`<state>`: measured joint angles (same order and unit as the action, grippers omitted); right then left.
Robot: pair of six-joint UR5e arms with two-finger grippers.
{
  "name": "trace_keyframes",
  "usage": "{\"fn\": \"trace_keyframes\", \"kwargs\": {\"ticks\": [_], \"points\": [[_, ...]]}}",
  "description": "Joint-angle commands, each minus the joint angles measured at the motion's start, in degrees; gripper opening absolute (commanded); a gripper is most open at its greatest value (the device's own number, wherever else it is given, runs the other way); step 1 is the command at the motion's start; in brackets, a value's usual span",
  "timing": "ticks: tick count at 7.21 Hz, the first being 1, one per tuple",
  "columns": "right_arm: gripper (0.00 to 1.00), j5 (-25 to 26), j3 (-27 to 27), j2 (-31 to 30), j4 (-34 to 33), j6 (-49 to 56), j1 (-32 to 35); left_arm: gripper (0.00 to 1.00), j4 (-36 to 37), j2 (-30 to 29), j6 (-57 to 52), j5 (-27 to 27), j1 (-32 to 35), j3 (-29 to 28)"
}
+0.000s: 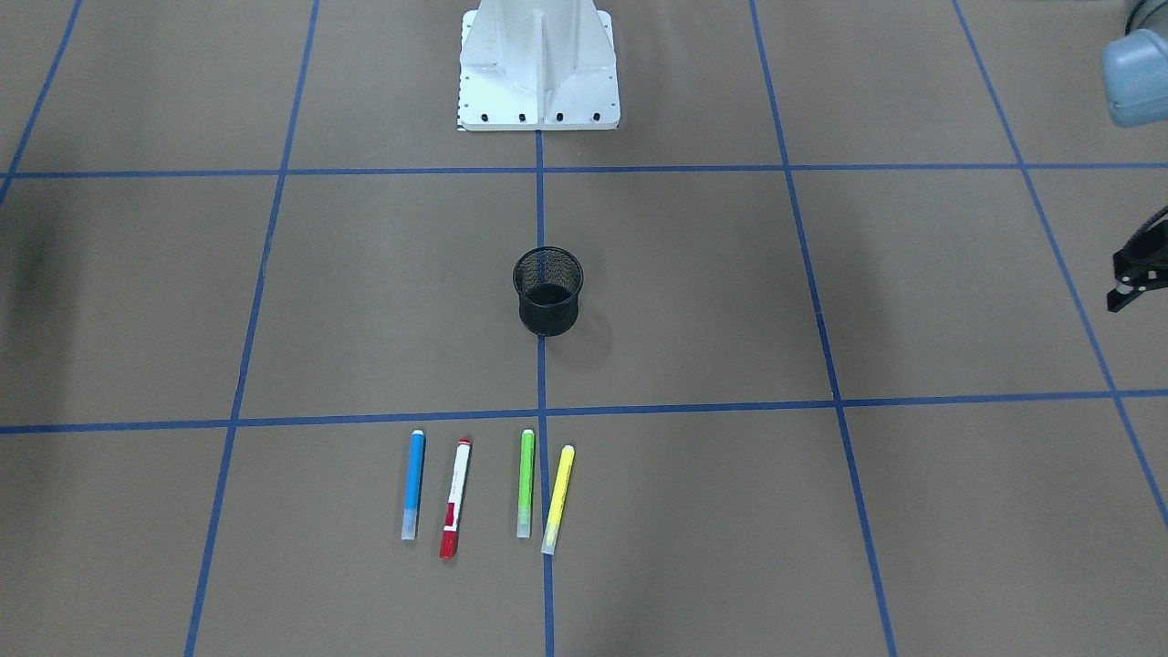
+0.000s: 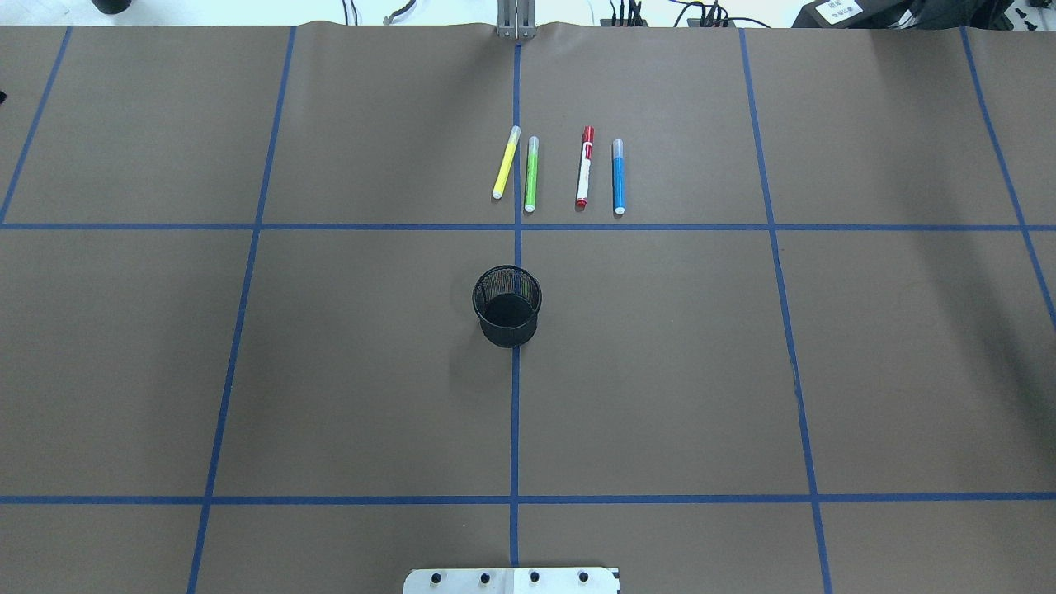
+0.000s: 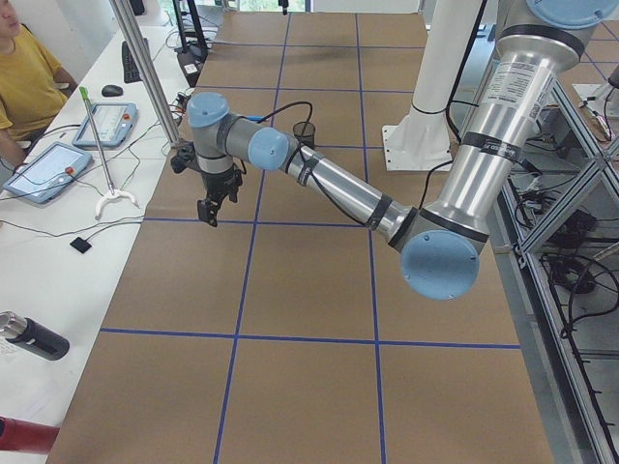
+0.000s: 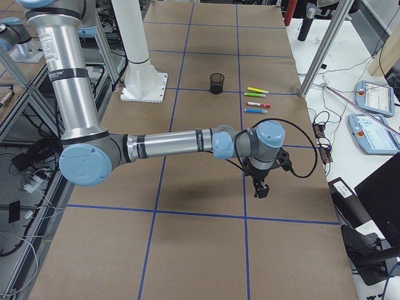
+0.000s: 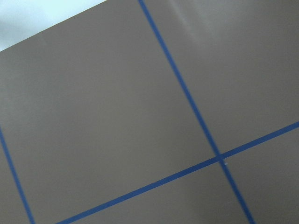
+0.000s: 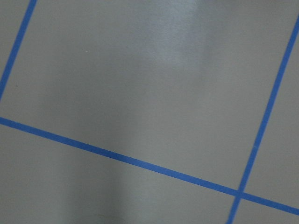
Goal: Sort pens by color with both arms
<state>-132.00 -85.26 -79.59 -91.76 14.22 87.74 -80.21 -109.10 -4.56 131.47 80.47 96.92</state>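
Note:
Four pens lie side by side on the brown table, in front of the black mesh cup (image 2: pixel 506 305). They are yellow (image 2: pixel 506 162), green (image 2: pixel 531 174), white-barrelled with a red cap (image 2: pixel 585 166) and blue (image 2: pixel 618 176). In the front-facing view they are blue (image 1: pixel 413 484), red-capped (image 1: pixel 455 497), green (image 1: pixel 526 482) and yellow (image 1: pixel 558 497). My left gripper (image 3: pixel 207 211) hangs over the table's far left end, and only its edge (image 1: pixel 1134 274) shows in the front-facing view. My right gripper (image 4: pixel 261 189) hangs over the far right end. The left one is open, but I cannot tell whether the right one is open or shut. Both are far from the pens.
The white pedestal (image 1: pixel 538 68) stands behind the cup. Blue tape lines divide the table into squares. Both wrist views show only brown table and tape, besides a white surface in the left one's top left corner. Tablets (image 4: pixel 374 97) and cables lie on the white bench beyond the pens. A person (image 3: pixel 24 82) sits there.

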Motion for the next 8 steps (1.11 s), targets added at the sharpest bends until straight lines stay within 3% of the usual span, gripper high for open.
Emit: {"fn": "trace_keyframes", "kwargs": {"ticks": [1,3,4,5,8], "points": [[1.00,-0.27,0.89,-4.33,-0.44,2.39,6.03,1.00,-0.91,4.74,-9.29,0.72,3.81,-4.11],[1.00,-0.01,0.71,-5.84,-0.18,-0.93,6.40,1.00,-3.97,12.04,-9.77,0.45,5.92,-5.33],[1.00,0.08,0.45,-5.76,0.35,-4.78,6.31,1.00,-3.91,12.24,-9.42,1.50,8.37,-5.34],[1.00,0.08,0.28,-5.67,0.44,-5.78,5.78,1.00,-4.43,15.90,-9.67,5.25,9.00,-4.82],[1.00,-0.01,0.10,-4.88,0.62,-8.16,2.62,1.00,-4.43,16.30,-9.85,6.61,12.25,-3.59]]}}
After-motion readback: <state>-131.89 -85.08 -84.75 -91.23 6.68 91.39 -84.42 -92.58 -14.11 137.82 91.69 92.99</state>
